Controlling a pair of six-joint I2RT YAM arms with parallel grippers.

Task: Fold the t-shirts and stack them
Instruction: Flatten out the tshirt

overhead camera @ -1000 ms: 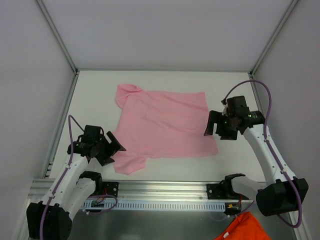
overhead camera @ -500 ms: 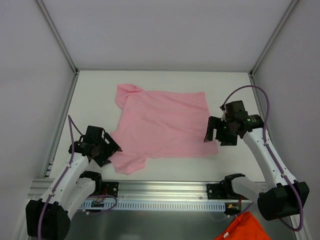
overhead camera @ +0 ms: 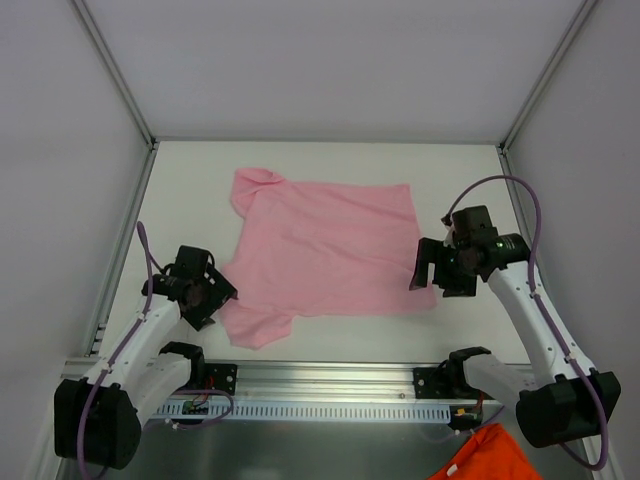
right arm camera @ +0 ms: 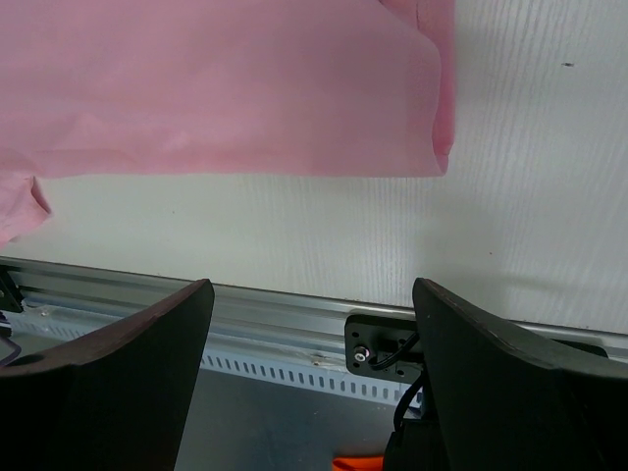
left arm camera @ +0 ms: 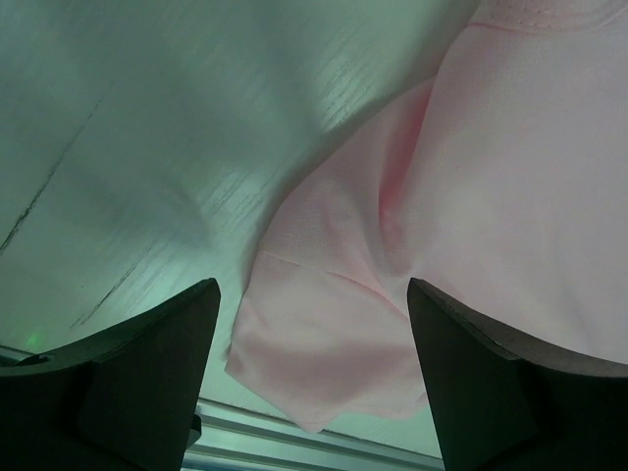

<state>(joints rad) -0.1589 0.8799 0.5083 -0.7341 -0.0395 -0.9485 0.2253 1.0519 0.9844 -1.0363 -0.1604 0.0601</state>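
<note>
The fingers (left arm camera: 137, 373) of my left gripper (overhead camera: 218, 288) stand wide apart with nothing between them, low over the near sleeve (left arm camera: 324, 343) of the pink t-shirt (overhead camera: 325, 250). My right gripper (overhead camera: 428, 272) is just as wide and just as empty, poised beside the shirt's near hem corner (right arm camera: 437, 147). The shirt lies spread on the white table (overhead camera: 190, 190), sleeves towards my left arm and hem towards my right, with the far sleeve crumpled. I judge it thin, light and limp: it will sag from any pinch, slide easily on the smooth top and drag wrinkles along. So I would take it at the edges, left on the sleeve or shoulder seam, right on the hem corner, pressing down to the table to catch the full thickness
</note>
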